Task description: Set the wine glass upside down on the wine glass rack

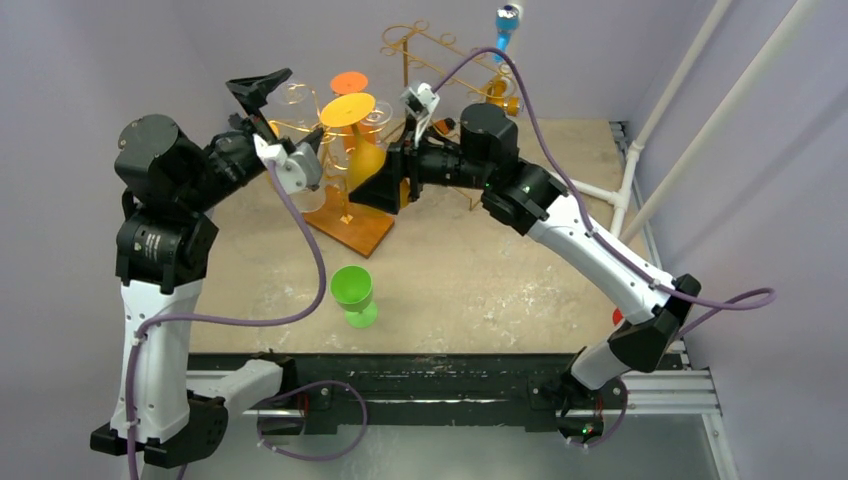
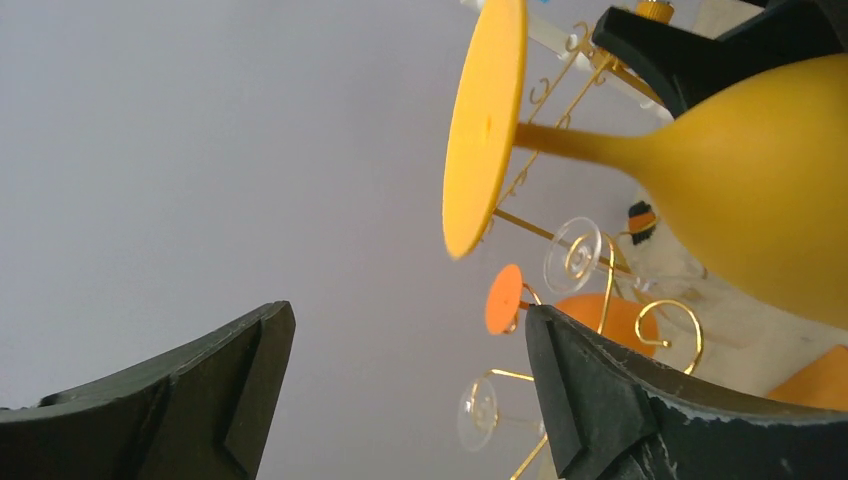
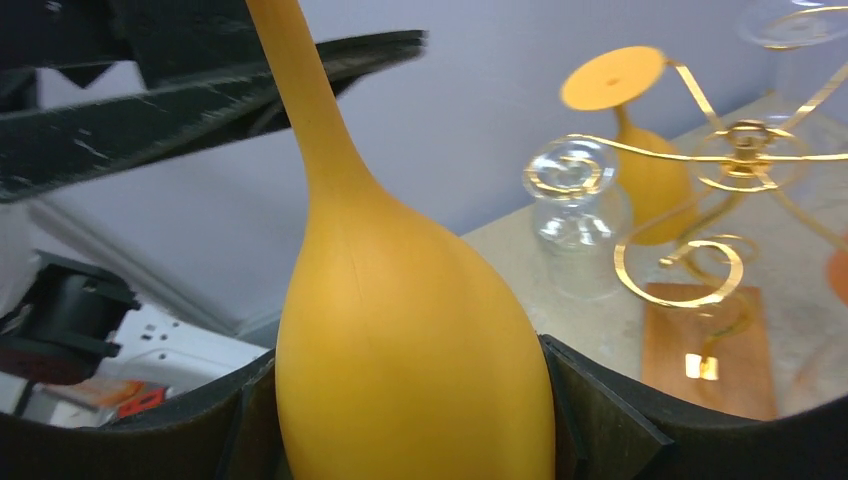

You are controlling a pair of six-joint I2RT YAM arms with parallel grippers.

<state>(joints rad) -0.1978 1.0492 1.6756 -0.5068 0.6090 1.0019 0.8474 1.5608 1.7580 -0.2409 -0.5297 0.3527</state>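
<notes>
Firstly, writing: we find small dark marks on the white housing (image 3: 170,345) at 8 o'clock in the right wrist view, too blurred for us to read.
Left gripper (image 2: 407,330): we see its jaws spread wide with grey wall, a clear glass's foot and gold wire between them. It grips nothing and sits at 10 o'clock in the top view.
Right gripper (image 3: 415,400): we see it clamped on the bowl of the yellow wine glass (image 1: 348,108), one finger pressed against each side of the widest part.
Yellow wine glass: it is upside down, round foot on top and stem rising from the bowl. In the top view it sits at 11 o'clock, beside the left gripper and over the rack. From the left wrist, the foot shows edge-on at 1 o'clock, beyond the fingertips. We cannot tell whether the stem touches any wire.
Wine glass rack (image 1: 352,228): it has gold wire arms with curled ends on a wooden base, at 11 o'clock on the table (image 1: 480,290).
Orange glass (image 1: 349,82): it hangs inverted on the rack, at 12 o'clock from the yellow foot.
Clear glass (image 3: 575,215): it is inverted under a spiral hook, at 2 o'clock from the yellow bowl in the right wrist view.
Green glass (image 1: 352,290): it stands upright on the table at 6 o'clock from the rack, well apart from both grippers.
</notes>
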